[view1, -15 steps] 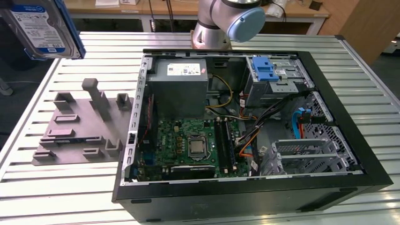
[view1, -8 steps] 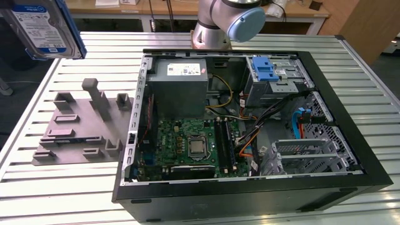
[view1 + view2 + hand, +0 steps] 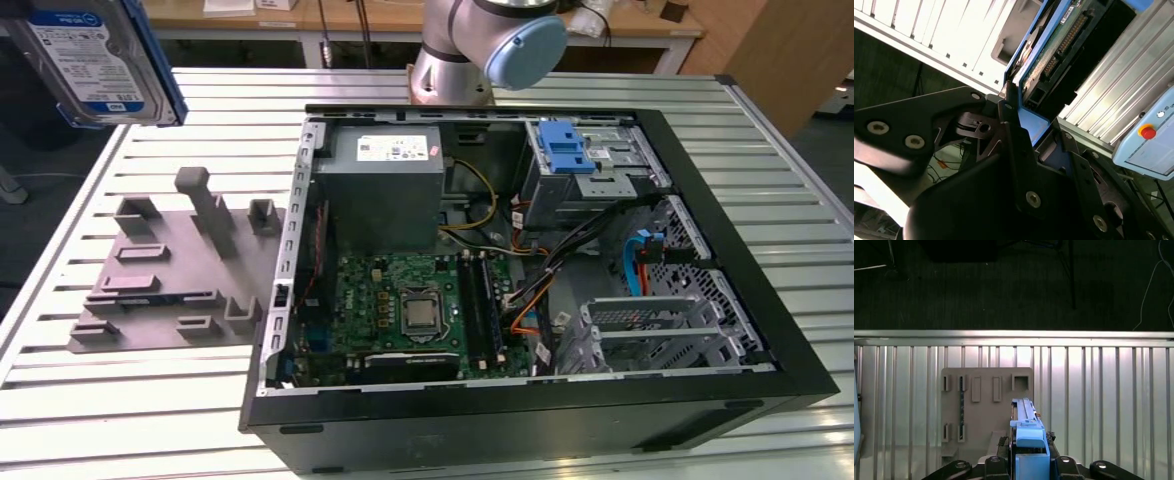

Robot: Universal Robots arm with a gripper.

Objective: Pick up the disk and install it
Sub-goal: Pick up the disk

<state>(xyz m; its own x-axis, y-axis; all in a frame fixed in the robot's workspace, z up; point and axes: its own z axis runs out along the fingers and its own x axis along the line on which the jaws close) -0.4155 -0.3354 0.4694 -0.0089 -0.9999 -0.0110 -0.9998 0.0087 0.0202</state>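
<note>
The disk (image 3: 94, 60), silver-grey with a white-and-blue label in a blue carrier, hangs high in the air at the exterior view's far left, above the slatted table's back corner. In the first wrist view the disk (image 3: 1026, 432) stands edge-on over the grey holder plate (image 3: 986, 410), and my gripper (image 3: 1026, 462) is shut on its blue frame. The second wrist view shows the disk's (image 3: 1064, 35) green circuit-board side, clamped between the black fingers (image 3: 1009, 115).
An open computer case (image 3: 747, 250) lies on the slatted metal table (image 3: 120, 410). Inside it are a drive cage with a blue bracket (image 3: 567, 150), another metal cage (image 3: 654, 330), the motherboard (image 3: 414, 310) and cables. The grey holder plate (image 3: 174, 270) has upright posts. A pendant with a red button (image 3: 1149, 132) lies nearby.
</note>
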